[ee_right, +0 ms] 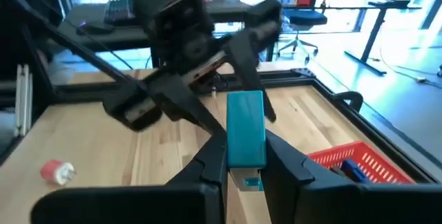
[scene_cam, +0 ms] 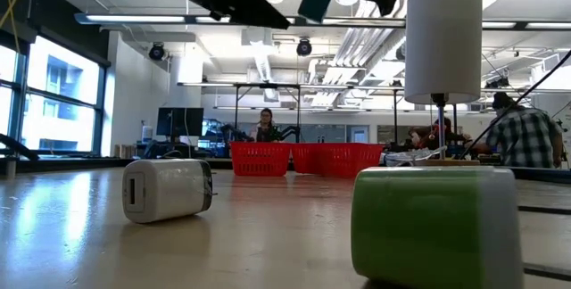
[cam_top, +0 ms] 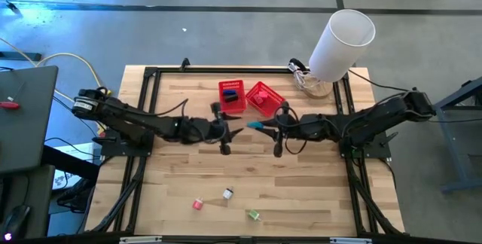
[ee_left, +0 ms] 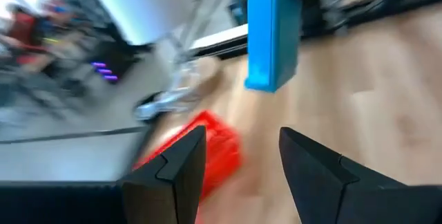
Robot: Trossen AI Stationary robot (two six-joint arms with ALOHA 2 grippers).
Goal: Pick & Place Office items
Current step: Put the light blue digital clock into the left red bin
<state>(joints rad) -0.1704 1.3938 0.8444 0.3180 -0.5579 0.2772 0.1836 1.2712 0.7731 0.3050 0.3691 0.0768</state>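
Teal block (ee_right: 246, 128) first: it looks like hard plastic, small and light, with flat smooth sides that could slip. The right gripper (ee_right: 245, 156) pinches it by its two flat sides, near the lower end, jaws close together on it. That is a good place to hold, but the tall top sticks out and could tip if bumped. The block is up in the air over the middle of the table (cam_top: 301, 184), near the baskets.

The left gripper (ee_left: 242, 156) is just across from it, with its jaws partly open and nothing between them. Its own camera shows the block (ee_left: 273, 30) hanging a little way in front.

Two red baskets (cam_top: 248, 97) sit side by side at the far part of the table. The left one (cam_top: 232, 96) has a dark thing and something blue in it. The right one (cam_top: 265, 98) has something red or pink inside, I think; I cannot tell what.

Three small things lie on the near part of the table, well apart from the baskets: a pink one (cam_top: 198, 204), a whitish one (cam_top: 227, 193) and a green one (cam_top: 254, 215). They look light and easy to knock over.
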